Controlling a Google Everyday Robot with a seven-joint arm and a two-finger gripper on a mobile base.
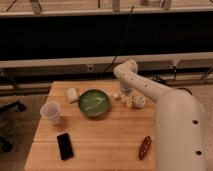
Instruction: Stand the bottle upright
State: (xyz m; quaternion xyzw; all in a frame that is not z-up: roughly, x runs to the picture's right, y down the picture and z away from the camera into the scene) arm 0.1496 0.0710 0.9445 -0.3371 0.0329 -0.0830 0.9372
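Wooden table (105, 142): gripper (132, 101) low, just right of green bowl (94, 103), beside bottle (120, 96); its opening and any hold cannot be told.

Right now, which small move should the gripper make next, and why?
Probably lower the gripper slightly toward the small clear plastic bottle: it seems to lie on the wooden table beside the green bowl, just next to the gripper.
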